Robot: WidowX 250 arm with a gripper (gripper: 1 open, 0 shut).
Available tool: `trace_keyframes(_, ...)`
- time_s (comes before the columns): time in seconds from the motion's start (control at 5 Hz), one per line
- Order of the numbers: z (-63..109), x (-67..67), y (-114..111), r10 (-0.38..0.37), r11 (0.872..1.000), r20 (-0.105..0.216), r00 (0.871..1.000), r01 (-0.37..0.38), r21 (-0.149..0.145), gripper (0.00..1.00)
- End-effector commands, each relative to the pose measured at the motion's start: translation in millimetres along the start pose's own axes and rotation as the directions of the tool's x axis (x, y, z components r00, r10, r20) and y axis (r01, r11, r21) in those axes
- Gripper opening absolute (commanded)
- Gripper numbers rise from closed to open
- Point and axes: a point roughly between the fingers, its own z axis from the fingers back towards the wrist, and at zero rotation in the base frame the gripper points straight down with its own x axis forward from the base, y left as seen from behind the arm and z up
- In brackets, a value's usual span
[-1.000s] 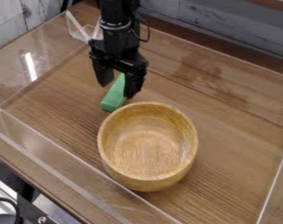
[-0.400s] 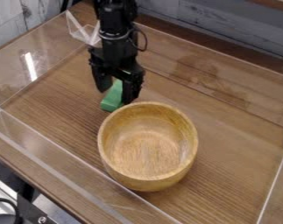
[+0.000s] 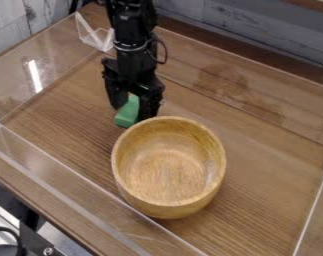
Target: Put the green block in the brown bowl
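The green block (image 3: pixel 128 112) lies on the wooden table just behind the far-left rim of the brown bowl (image 3: pixel 169 166). My black gripper (image 3: pixel 132 103) hangs straight down over the block, open, with one finger on each side of it. Only the block's lower part shows between and below the fingers. The bowl is upright and has nothing in it.
A clear plastic wall (image 3: pixel 70 215) runs around the table (image 3: pixel 264 100), with its front edge at the lower left. A grey plank wall (image 3: pixel 257 25) stands at the back. A black cable hangs beside the arm.
The gripper has moved slightly left and lower over the green block, its fingers now straddling it more closely. Block and bowl have not moved.
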Motion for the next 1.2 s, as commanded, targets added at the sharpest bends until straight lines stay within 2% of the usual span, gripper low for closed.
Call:
trace_keyframes(0.0, 6.5, 4.0, 5.8, 0.002, 1.000, 0.033, 0.999, -0.003, 0.017, 1.00)
trace_keyframes(0.2, 3.7, 4.4, 6.6, -0.002, 1.000, 0.032, 0.999, 0.002, 0.017, 1.00)
trace_keyframes(0.4, 1.0, 4.7, 7.3, -0.006, 1.000, 0.031, 1.000, 0.006, 0.017, 0.00)
trace_keyframes(1.0, 12.9, 4.8, 6.5, -0.007, 1.000, 0.041, 0.999, 0.006, 0.019, 0.00)
